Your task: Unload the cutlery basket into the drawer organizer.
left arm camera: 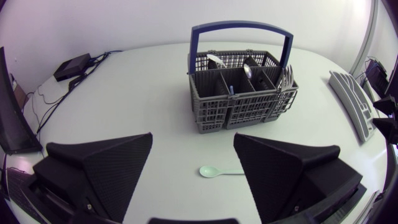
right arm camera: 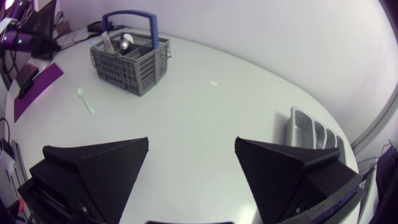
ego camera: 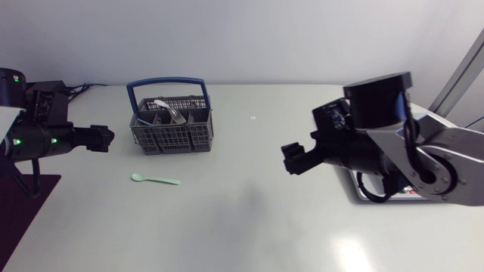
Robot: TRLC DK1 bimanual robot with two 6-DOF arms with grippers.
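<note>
The grey cutlery basket point(ego camera: 172, 125) with a blue handle stands at the back left of the table, also seen ahead of my left gripper point(left arm camera: 242, 93). Metal cutlery point(left arm camera: 247, 70) stands in its compartments. A pale green spoon point(ego camera: 155, 180) lies on the table in front of the basket, just ahead of my left gripper's fingers point(left arm camera: 217, 171). The left gripper point(ego camera: 102, 138) is open and empty, left of the basket. My right gripper point(ego camera: 293, 159) hangs open and empty over the table's right half. The grey drawer organizer point(right arm camera: 311, 132) lies at the far right, largely hidden under my right arm in the head view.
A purple mat point(right arm camera: 37, 87) lies at the table's left edge near my left arm. A small white mark point(ego camera: 253, 118) sits on the table behind the middle. The organizer's ribbed edge point(left arm camera: 353, 99) shows to the right of the basket in the left wrist view.
</note>
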